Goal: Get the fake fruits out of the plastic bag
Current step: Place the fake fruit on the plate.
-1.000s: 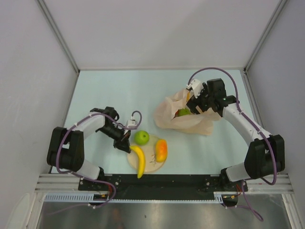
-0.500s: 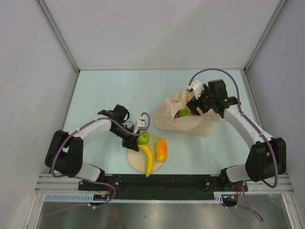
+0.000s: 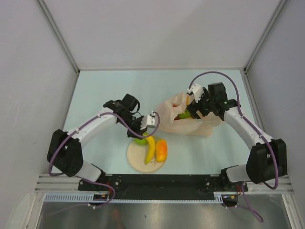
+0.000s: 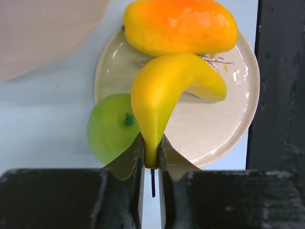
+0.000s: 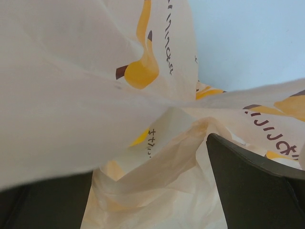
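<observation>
Plastic bag (image 3: 195, 126) is lying crumpled on the pale table (image 3: 105, 90), on the right arm's side, its mouth gaping toward the far edge. A green apple (image 3: 183, 115) is showing inside it, and a small orange-red piece beside that is too small to name.

The right gripper (image 3: 192, 109) is reaching into the bag's mouth. In the right wrist view its dark fingers (image 5: 252, 191) are standing wide apart, with printed bag film draping between them and nothing pinched.

Near the table's front edge, the round beige plate (image 3: 136, 160) is carrying an orange-yellow mango (image 4: 181, 26) and a banana (image 4: 167, 88), which is curving across the plate and touching the mango. A second green apple (image 4: 107, 129) is sitting at the plate's rim beside the banana, possibly half off it.

The left gripper (image 4: 151, 138) is hanging over the plate's far-left rim, and its fingers are opening slightly around the banana's tapered tip, one on each side of it.
</observation>
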